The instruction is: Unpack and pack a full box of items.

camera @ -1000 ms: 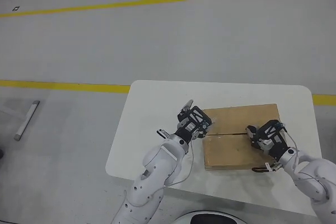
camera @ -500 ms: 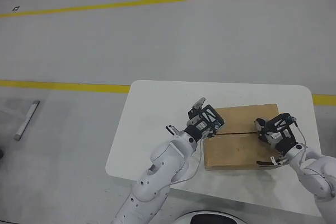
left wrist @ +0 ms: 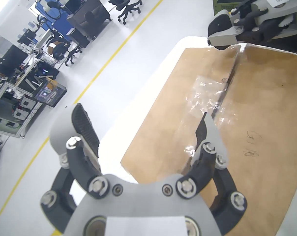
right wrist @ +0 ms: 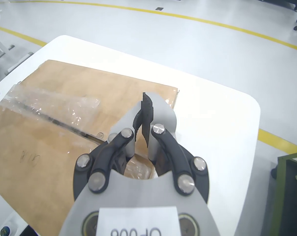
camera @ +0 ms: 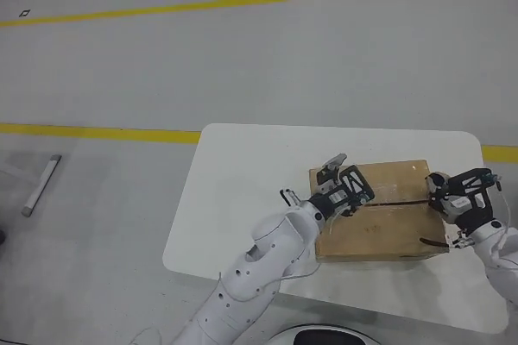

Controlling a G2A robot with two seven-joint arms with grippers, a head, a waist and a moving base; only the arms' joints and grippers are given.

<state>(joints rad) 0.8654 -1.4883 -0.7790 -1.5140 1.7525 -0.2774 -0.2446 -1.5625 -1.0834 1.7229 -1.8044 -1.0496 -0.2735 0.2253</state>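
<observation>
Cardboard box [camera: 375, 228] sits flat on white table [camera: 242, 190], toward its right side, flaps closed, clear tape [left wrist: 205, 92] along centre seam. My left gripper [left wrist: 141, 114] hangs over seam at box's left end, jaws spread wide, empty. My right gripper [right wrist: 144, 110] is at seam's far end, by box edge, jaws pressed together.

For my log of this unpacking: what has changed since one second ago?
Both arms slid toward the robot's right along the taped seam: the left gripper, jaws open, from the left edge of the box onto its lid; the right gripper to the right edge. Box and table stayed put; nothing was grasped.
</observation>
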